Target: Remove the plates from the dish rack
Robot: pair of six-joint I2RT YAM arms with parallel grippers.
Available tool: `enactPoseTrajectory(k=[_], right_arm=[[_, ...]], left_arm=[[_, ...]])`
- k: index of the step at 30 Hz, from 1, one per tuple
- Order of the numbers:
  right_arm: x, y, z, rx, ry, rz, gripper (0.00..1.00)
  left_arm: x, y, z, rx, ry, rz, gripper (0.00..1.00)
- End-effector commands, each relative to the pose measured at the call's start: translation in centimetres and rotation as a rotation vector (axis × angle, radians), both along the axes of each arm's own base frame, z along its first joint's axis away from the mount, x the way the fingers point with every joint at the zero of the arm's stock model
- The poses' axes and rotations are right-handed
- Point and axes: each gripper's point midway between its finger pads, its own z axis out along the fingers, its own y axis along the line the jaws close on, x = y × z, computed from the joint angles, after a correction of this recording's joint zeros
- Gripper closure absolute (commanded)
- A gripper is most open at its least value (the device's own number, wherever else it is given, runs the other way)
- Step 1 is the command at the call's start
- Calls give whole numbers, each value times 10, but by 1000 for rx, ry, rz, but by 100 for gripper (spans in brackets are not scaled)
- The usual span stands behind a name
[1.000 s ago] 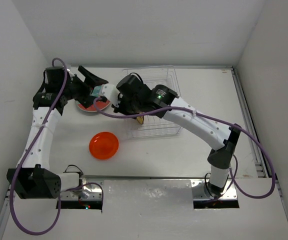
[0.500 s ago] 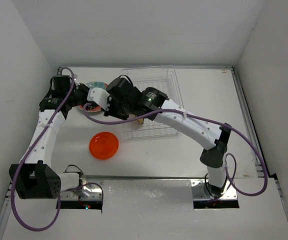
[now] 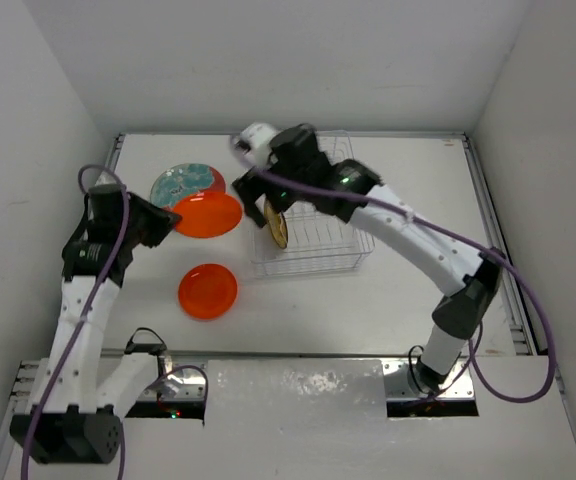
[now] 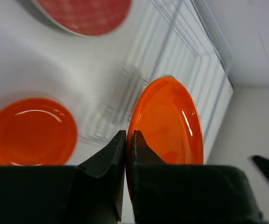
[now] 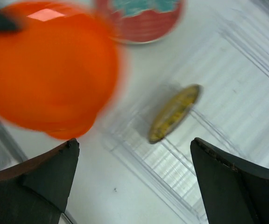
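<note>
The left gripper (image 4: 129, 136) is clamping its jaws on the rim of the held orange plate (image 4: 167, 121), carrying it in the air just left of the dish rack (image 3: 313, 268) and clear of the wires. The right gripper (image 5: 132, 142) is hanging over the rack's left end with its fingers spread wide and nothing between them. The patterned plate (image 3: 276, 225) is standing on edge in the rack's left slots. The flat orange plate (image 3: 208, 291) and the red and teal plate (image 3: 181, 184) are lying on the table left of the rack. The step in hand looks like setting down the held plate. That calls for lowering it flat onto the other orange plate left of the rack before letting go.
</note>
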Motion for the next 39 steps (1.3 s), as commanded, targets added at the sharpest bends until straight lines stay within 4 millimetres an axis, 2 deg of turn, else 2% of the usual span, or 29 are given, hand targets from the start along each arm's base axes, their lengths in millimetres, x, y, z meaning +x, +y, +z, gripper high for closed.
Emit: enactPoseTrajectory(k=[1, 2, 3, 4, 5, 7, 15, 16, 19, 20, 22, 23, 25, 26, 27, 28, 29, 30, 31, 33, 34, 35, 36, 38, 39], right_arm=[[41, -59, 53, 304, 96, -359, 1], [43, -65, 51, 308, 110, -376, 1], [44, -71, 45, 302, 119, -390, 1], [44, -72, 43, 297, 118, -388, 1], [43, -72, 40, 291, 124, -386, 1], [41, -73, 32, 276, 137, -378, 1], [37, -74, 6, 234, 165, -365, 1], [36, -73, 3, 234, 174, -359, 1], [35, -72, -4, 229, 183, -352, 1], [36, -71, -7, 226, 187, -351, 1], [36, -68, -10, 226, 193, -342, 1], [37, -66, -10, 226, 197, -338, 1], [42, -61, -24, 193, 228, -347, 1], [43, -60, -21, 183, 253, -359, 1], [49, -54, -42, 142, 297, -376, 1], [52, -52, -49, 128, 320, -388, 1], [53, -48, -46, 141, 354, -423, 1], [57, -47, -52, 137, 373, -459, 1], [61, -46, -66, 121, 394, -494, 3], [70, -45, -74, 152, 413, -588, 5], [75, -41, -83, 160, 422, -602, 8], [76, -37, -87, 172, 440, -620, 10], [76, -34, -92, 170, 453, -626, 13], [78, -26, -108, 144, 475, -630, 17], [78, -25, -119, 121, 484, -637, 19]], left_arm=[[-29, 44, -29, 146, 59, 216, 100], [-37, 46, -51, 144, 110, 233, 100], [-39, 45, -60, 142, 117, 234, 100], [-41, 44, -68, 134, 123, 232, 100], [-47, 43, -92, 133, 173, 227, 100], [-56, 44, -119, 132, 236, 244, 100], [-80, 51, -168, 164, 365, 280, 100], [-86, 51, -180, 166, 399, 276, 100], [-86, 46, -191, 146, 416, 265, 94], [-86, 46, -193, 146, 422, 265, 83], [-87, 47, -195, 154, 446, 263, 68], [-87, 47, -195, 158, 455, 253, 49], [-87, 45, -194, 167, 485, 233, 31], [-92, 45, -195, 171, 514, 229, 15], [-90, 44, -192, 165, 515, 220, 6], [-86, 41, -188, 165, 516, 197, 0], [-86, 40, -187, 162, 528, 186, 0], [-81, 38, -181, 157, 531, 175, 0], [-79, 38, -178, 162, 531, 160, 0], [-76, 38, -172, 169, 540, 149, 0], [-67, 38, -160, 177, 517, 139, 0], [-69, 39, -153, 190, 527, 134, 0], [-56, 46, -129, 220, 474, 155, 0], [-53, 56, -104, 283, 442, 159, 0], [-43, 67, -76, 338, 383, 179, 0]])
